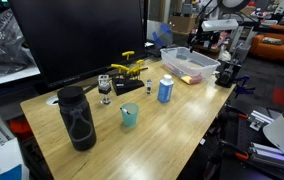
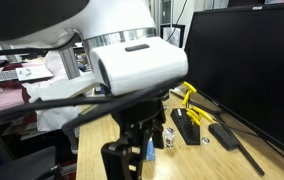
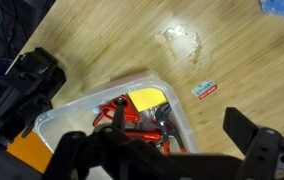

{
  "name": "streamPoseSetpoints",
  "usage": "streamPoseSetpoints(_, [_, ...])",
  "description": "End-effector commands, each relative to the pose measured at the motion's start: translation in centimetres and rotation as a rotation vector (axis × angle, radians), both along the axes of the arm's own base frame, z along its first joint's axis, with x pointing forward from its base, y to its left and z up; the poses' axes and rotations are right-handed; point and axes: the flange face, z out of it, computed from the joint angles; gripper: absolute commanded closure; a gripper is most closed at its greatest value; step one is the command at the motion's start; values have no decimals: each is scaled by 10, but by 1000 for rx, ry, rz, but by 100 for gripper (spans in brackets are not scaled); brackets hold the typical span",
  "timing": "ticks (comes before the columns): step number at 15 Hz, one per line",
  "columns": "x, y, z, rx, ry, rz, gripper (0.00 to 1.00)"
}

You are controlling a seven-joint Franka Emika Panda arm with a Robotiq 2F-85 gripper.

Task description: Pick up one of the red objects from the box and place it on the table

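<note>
The clear plastic box (image 3: 52, 118) lies below the wrist camera on the light wood table (image 3: 102, 40). It holds several red objects (image 3: 117, 112), among them red-handled tools, and a yellow piece (image 3: 147, 98). My gripper (image 3: 167, 152) is open and empty. It hovers above the box's near end, with its dark fingers spread to either side. In an exterior view the box (image 1: 175, 57) stands at the table's far right end, with the gripper (image 1: 204, 42) above it.
On the table (image 1: 172, 130) stand a blue-and-white bottle (image 1: 166, 90), a teal cup (image 1: 129, 115), a black bottle (image 1: 77, 118), a glass (image 1: 105, 88) and yellow-and-black tools (image 1: 128, 70). A small sticker (image 3: 204, 89) lies beside the box. The arm blocks most of an exterior view (image 2: 132, 60).
</note>
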Motion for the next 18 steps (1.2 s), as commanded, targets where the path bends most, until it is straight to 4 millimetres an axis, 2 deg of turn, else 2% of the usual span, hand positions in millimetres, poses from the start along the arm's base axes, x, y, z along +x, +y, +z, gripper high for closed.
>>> streamPoseSetpoints(1, [17,-27,-9,46,-79,-182,0])
streamPoseSetpoints(6, [36,-70,-20,9,-197,-441,0])
streamPoseSetpoints(7, [28,-59,-16,32,-167,-362,0])
streamPoseSetpoints(9, [32,-68,-22,21,-178,-421,0])
streamPoseSetpoints(16, [35,-68,-22,21,-182,-434,0])
streamPoseSetpoints(18, [44,-73,-33,41,-192,-491,0])
